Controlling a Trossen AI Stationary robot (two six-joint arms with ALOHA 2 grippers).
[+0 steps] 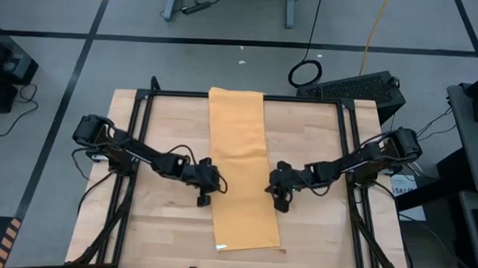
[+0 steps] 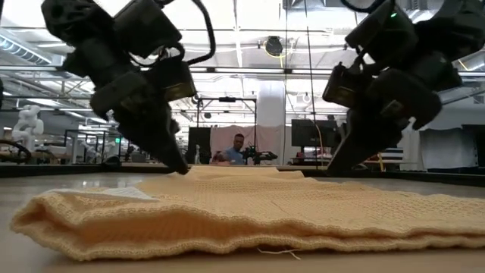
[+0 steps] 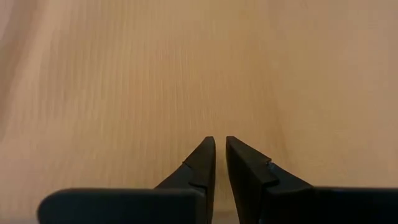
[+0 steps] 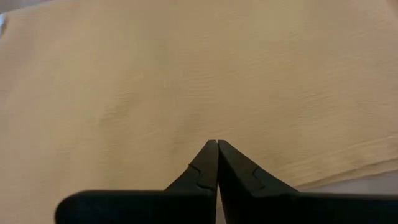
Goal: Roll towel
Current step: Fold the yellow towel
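High view shows my left tool at the left edge of the towel, and my right tool at its right edge, both about halfway along the strip. In the left wrist view the left tool has its two fingers almost together, with only a thin gap, and nothing sits between them. In the right wrist view the right tool is pinched all the way closed, and it grips nothing either; the tips just point down at the cloth.

The towel lies flat on the worktop as a long folded strip. It runs from the far edge down toward the near edge, and its small white tag is at the near left corner. From the low view the towel looks thick and soft, with layers stacked up. No roll has begun yet.

What could go wrong? I think closed tips could slide over the soft cloth and push it into a bump. If only the top layer gets caught, the layers may pull apart. If one side moves faster, the roll could come out crooked. The far end hangs near the worktop edge, so a hard tug might drag the whole strip.
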